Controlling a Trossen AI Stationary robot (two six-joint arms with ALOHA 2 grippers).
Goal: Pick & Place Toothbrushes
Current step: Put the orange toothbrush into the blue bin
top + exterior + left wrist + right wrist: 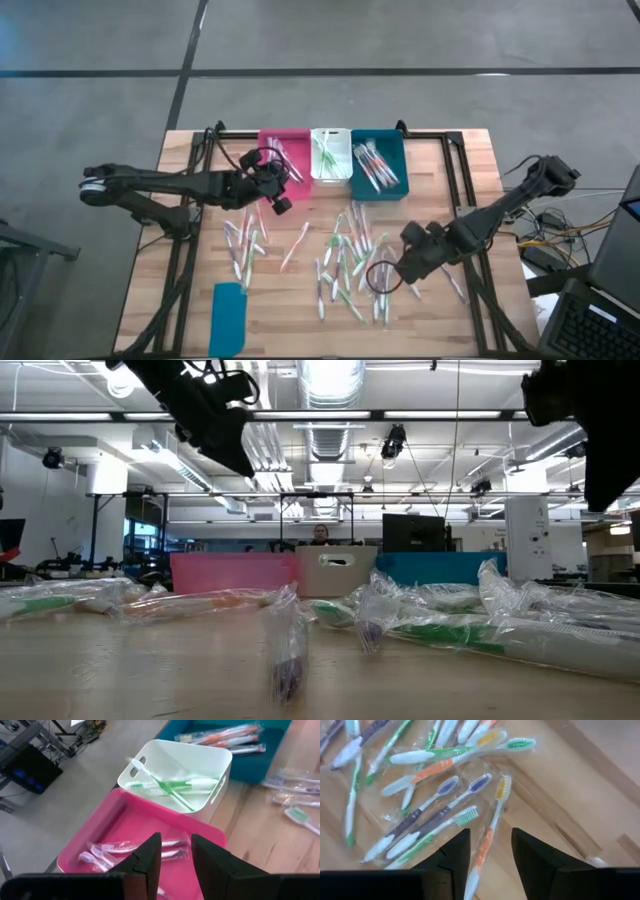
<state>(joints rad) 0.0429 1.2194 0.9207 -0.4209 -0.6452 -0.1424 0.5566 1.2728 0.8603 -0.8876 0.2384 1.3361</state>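
My right gripper [489, 851] is over the loose pile of toothbrushes [350, 262] at mid-table, fingers apart with nothing between them – an orange-handled brush [487, 837] lies in the gap below. My left gripper [175, 854] hangs over the pink bin [132, 820], fingers narrowly apart, also empty.

Where the brushes are: most scattered on the wood between the arms, a few purple ones in the pink bin, green ones in the white bin [220, 762], orange ones in the teal bin [378, 190].

Handling, my read – light, stiff sticks, each in a crinkly clear wrapper, so likely slippery and prone to dragging a neighbour along. I'd pinch across the middle of the handle, not the loose wrapper ends (several overlap, so pick one lying clear).

Surface: bare wooden table [290, 320], flat, inside a black frame; a flat teal lid [228, 318] lies near its front left corner. Beyond the bins is an open workshop – ceiling lights, ducts, monitors, and a person seated far behind the bins.
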